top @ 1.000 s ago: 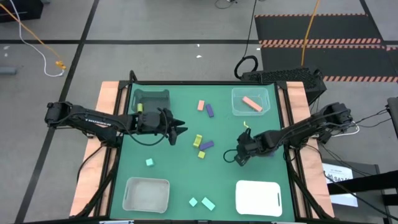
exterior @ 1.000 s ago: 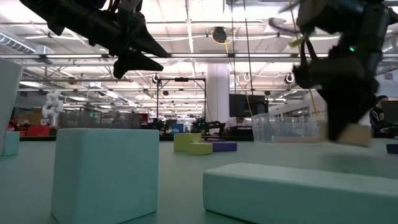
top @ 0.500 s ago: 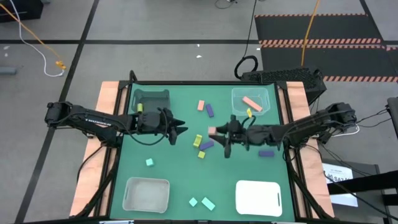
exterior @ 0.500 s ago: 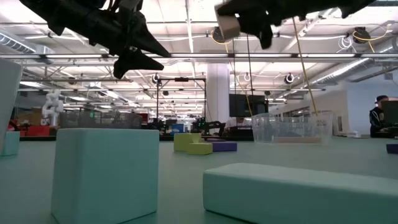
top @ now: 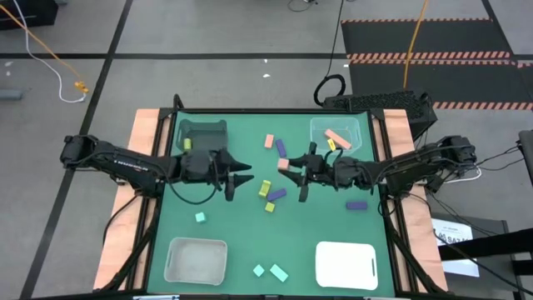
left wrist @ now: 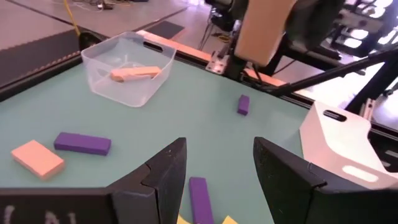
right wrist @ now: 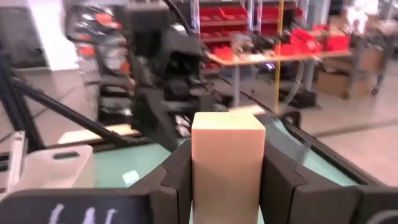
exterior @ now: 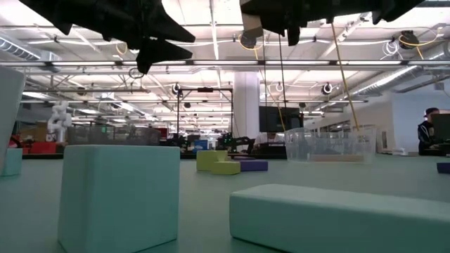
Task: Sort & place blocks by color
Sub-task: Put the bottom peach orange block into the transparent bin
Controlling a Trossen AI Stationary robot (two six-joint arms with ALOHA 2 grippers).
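Observation:
My right gripper point(top: 289, 169) hovers above the table's middle, shut on a salmon pink block point(top: 283, 164), which also shows in the low view point(exterior: 252, 27). My left gripper point(top: 243, 177) hangs open just left of it, pointing at it and touching nothing point(left wrist: 217, 163). Loose blocks lie on the green mat: a pink one point(top: 269, 142) and a purple one point(top: 281, 147) toward the far side, yellow-green point(top: 265, 188) and purple point(top: 276, 194) at the middle, another purple one point(top: 356, 205) at the right, and mint teal ones point(top: 200, 217) point(top: 278, 272) toward the near side. My right gripper pinches the salmon pink block's two opposite side faces point(right wrist: 227, 163) between its fingers point(right wrist: 176, 182). The fingers lie about level and point toward the table's left. The block is lifted clear, high above the mat, and its end sticks out past the fingertips.
A clear bin point(top: 336, 136) at the far right holds a pink bar. A grey bin point(top: 202, 133) stands at the far left, a light grey bin point(top: 196, 258) at the near left, and a white bin point(top: 347, 264) at the near right.
My right gripper has risen from the mat at the table's right with the pink block lifted clear. It has swung toward the table's left and far side to the middle, turning from pointing down to about level. My left gripper has risen slightly.

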